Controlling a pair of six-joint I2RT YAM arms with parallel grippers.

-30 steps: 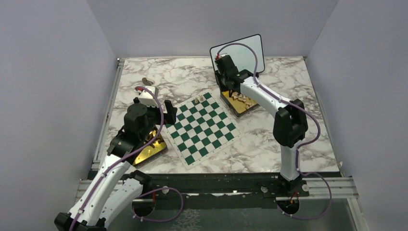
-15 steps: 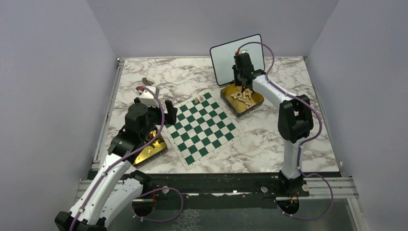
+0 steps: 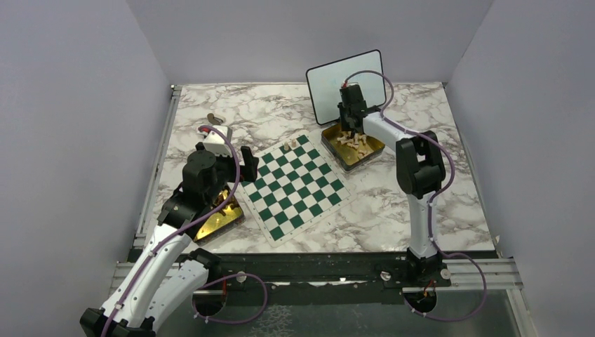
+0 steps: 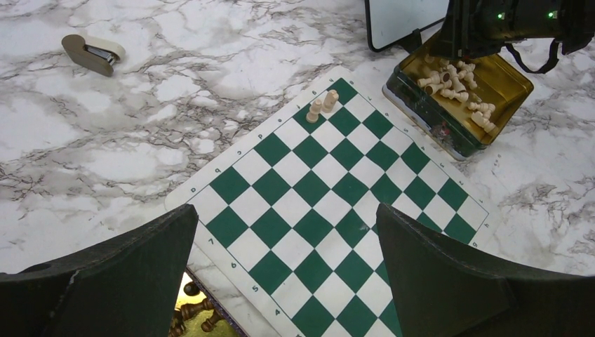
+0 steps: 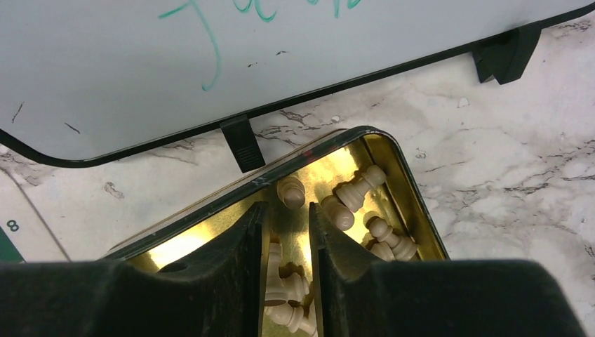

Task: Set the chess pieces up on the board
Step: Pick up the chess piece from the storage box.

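The green and white chessboard (image 3: 295, 186) lies turned on the marble; it also shows in the left wrist view (image 4: 330, 203). Two beige pieces (image 3: 288, 146) stand at its far corner, also seen from the left wrist (image 4: 323, 105). Several beige pieces (image 3: 353, 142) lie loose in a gold tin (image 3: 372, 151). My right gripper (image 3: 349, 130) is down in that tin (image 5: 410, 186). In the right wrist view the gripper (image 5: 288, 217) has its jaws a narrow gap apart, straddling lying pieces (image 5: 288, 288). My left gripper (image 4: 288, 239) is wide open and empty above the board's left edge.
A second gold tin (image 3: 217, 221) with dark brown pieces (image 4: 189, 316) sits left of the board, under my left arm. A small whiteboard (image 3: 330, 84) stands right behind the right tin. A small stapler-like object (image 3: 214, 118) lies at the back left.
My right arm swung from the tin's left side to over its back part, and the gripper went down among the beige pieces. My left arm has not moved.
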